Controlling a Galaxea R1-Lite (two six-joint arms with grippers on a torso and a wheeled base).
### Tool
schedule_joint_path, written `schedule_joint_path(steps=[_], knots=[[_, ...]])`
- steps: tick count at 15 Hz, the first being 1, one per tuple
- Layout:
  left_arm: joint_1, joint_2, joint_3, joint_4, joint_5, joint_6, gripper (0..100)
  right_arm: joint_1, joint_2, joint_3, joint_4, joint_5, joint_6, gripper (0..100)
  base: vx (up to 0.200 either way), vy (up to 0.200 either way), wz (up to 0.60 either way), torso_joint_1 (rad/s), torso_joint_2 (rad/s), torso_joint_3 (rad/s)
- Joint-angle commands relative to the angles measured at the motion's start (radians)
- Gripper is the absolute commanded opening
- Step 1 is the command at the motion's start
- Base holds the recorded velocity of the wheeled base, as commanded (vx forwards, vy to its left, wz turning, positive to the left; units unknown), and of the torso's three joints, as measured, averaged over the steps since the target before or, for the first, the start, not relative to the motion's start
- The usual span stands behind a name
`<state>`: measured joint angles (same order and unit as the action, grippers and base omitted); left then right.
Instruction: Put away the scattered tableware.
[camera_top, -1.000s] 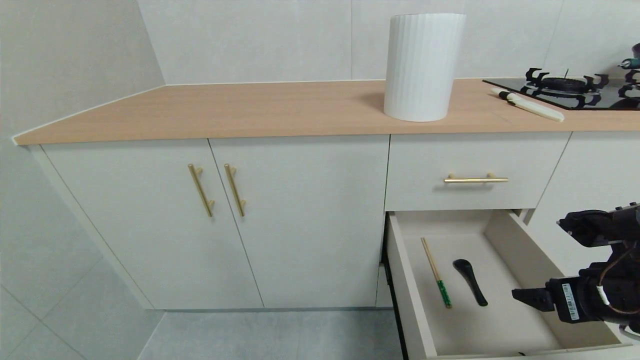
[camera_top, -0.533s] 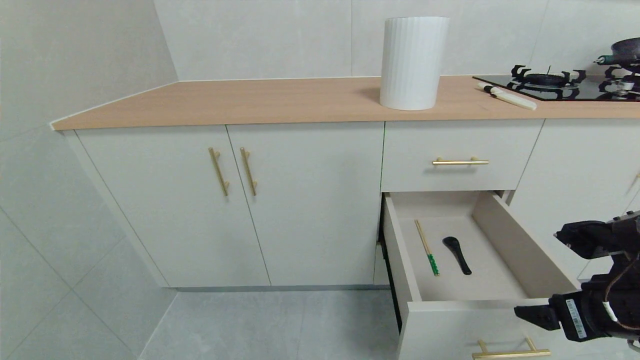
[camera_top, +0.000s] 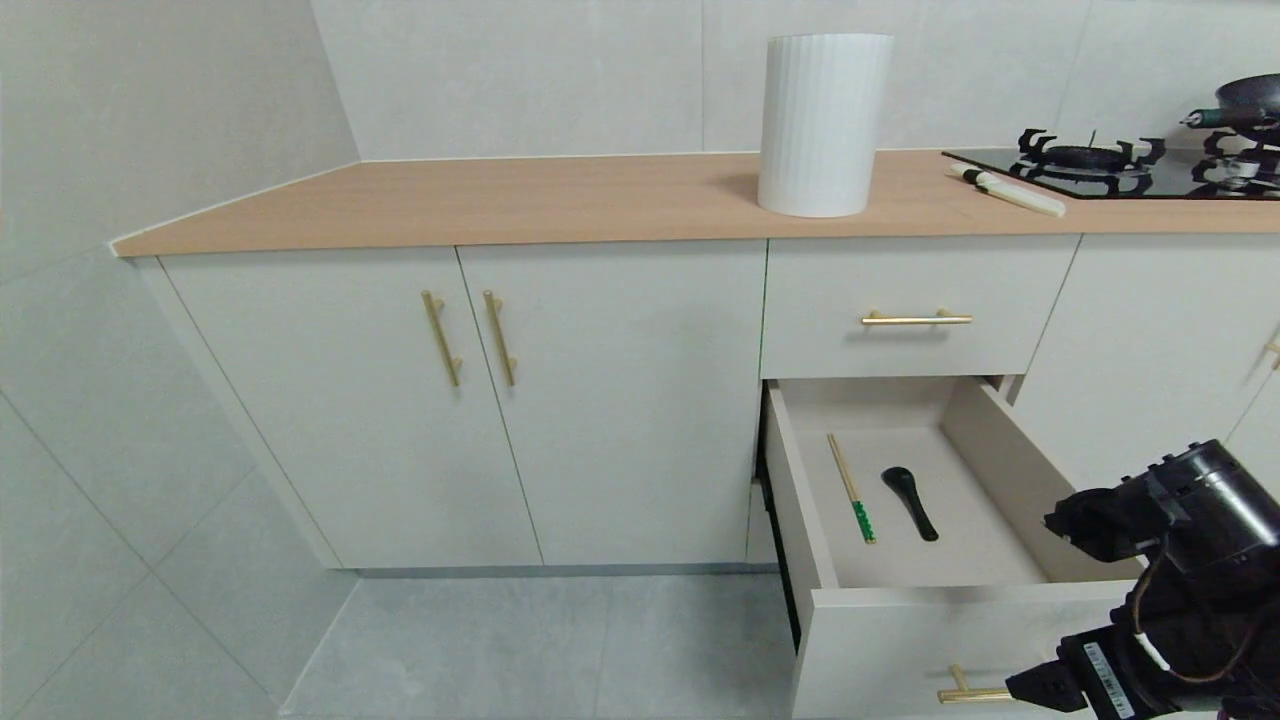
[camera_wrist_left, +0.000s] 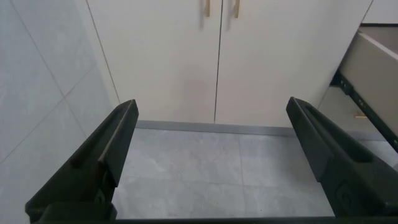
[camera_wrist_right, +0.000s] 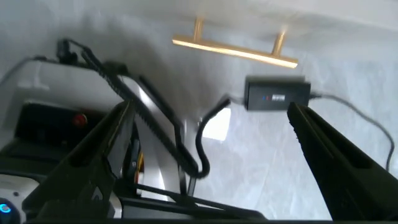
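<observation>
The countertop (camera_top: 500, 200) looks matt wood, the handle (camera_top: 915, 319) golden metal, the chopsticks (camera_top: 850, 487) wooden.

- one tall white pot (camera_top: 825, 125) on the surface (camera_top: 500, 200)
- one knife (camera_top: 1005, 190) on the surface too
- one pair of chopsticks (camera_top: 851, 489) in the open drawer (camera_top: 880, 640)
- one black spoon (camera_top: 909, 502) just beside the chopsticks
- two drawers: the open drawer and one shut drawer (camera_top: 915, 280)
- two cupboard doors (camera_top: 350, 420) at the left, more right of the drawers
- five gold handles (camera_top: 441, 338): three on the cupboard doors, one on each drawer
- two black stove rings (camera_top: 1090, 157)
- one dark pan (camera_top: 1250, 97)
</observation>
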<state>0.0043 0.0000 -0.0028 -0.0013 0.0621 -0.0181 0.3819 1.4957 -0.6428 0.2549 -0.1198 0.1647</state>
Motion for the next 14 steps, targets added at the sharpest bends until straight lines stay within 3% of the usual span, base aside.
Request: schedule_joint_path(steps=[1,5,14], knots=[[0.0,0.0,0.001,0.0,0.001,0.0,100,0.0,0.09,-0.002,-0.005,-0.001,0.003,100,0.0,0.0,0.0,0.0,0.0,0.0],[0.0,0.0,0.0,0.0,0.001,0.0,100,-0.006,0.13,0.04,-0.172,-0.015,0.004,100,0.0,0.0,0.0,0.0,0.0,0.0],[0.0,0.0,0.001,0.0,0.001,0.0,100,-0.057,0.221,0.06,-0.394,-0.049,0.004,100,0.0,0.0,0.0,0.0,0.0,0.0]])
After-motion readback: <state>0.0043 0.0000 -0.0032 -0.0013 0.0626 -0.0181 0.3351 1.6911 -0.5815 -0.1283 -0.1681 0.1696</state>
